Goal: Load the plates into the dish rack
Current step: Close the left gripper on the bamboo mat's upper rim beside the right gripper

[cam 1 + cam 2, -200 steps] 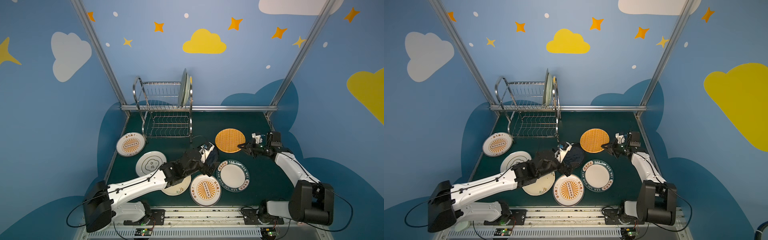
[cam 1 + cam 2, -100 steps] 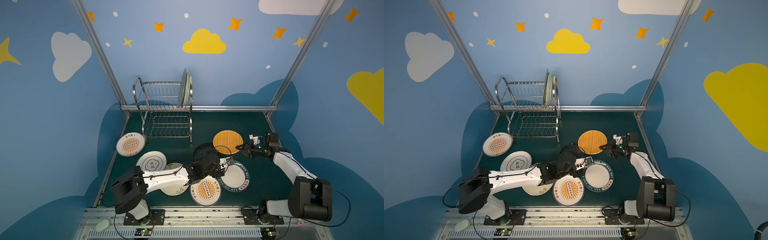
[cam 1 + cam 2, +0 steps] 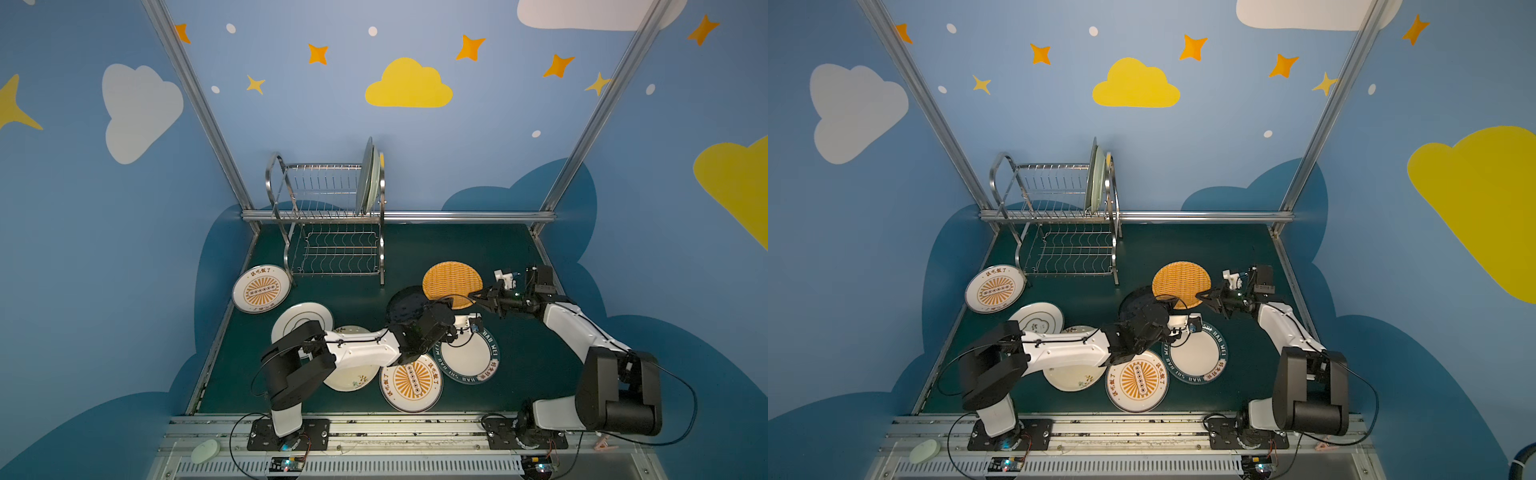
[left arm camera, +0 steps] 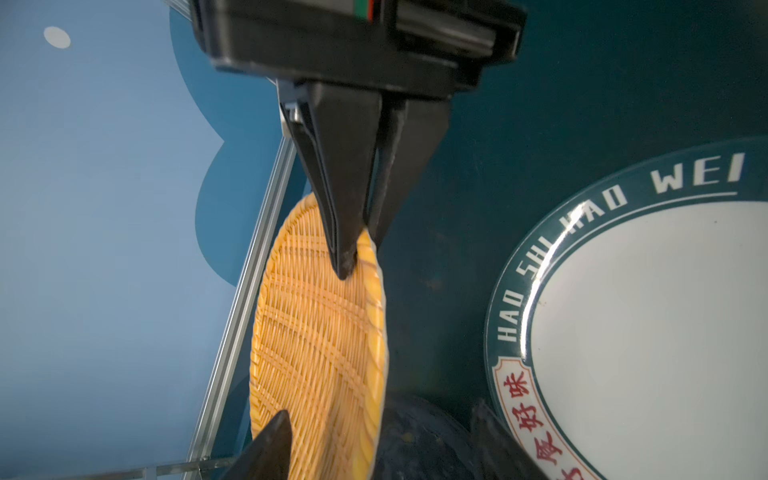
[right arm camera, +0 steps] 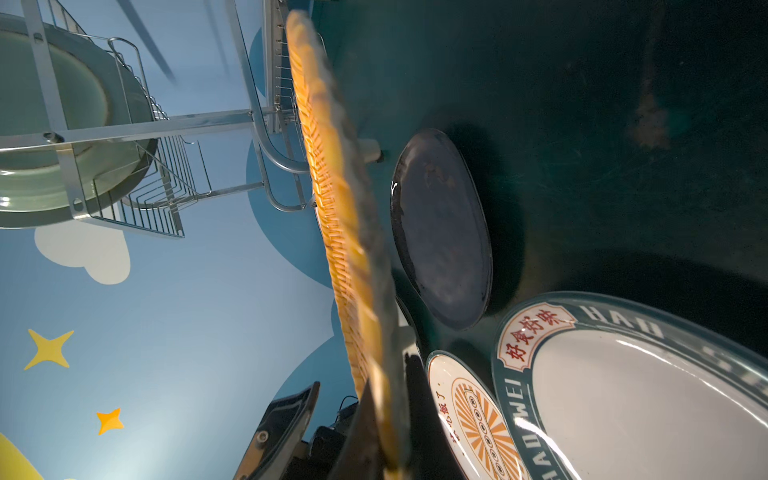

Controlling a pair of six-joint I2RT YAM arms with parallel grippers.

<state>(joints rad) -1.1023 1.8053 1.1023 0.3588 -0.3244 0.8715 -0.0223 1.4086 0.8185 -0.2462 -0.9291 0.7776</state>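
The table point(image 3: 457, 249) is a dark green mat, seen in both top views. Taking its far edge as 12 o'clock, the dish rack point(image 3: 336, 257) stands on it at 11 o'clock. A sunburst plate point(image 3: 261, 289) lies flat at 10, just beside the rack's foot. The cloud-emblem plate point(image 3: 307, 318) lies at 9 and the cream floral plate point(image 3: 351, 380) at 7, both partly hidden. A second sunburst plate point(image 3: 410, 382) lies at 6, its rim meeting the teal-rimmed plate point(image 3: 465, 357) at 4. The black plate point(image 3: 401, 303) lies near the middle.
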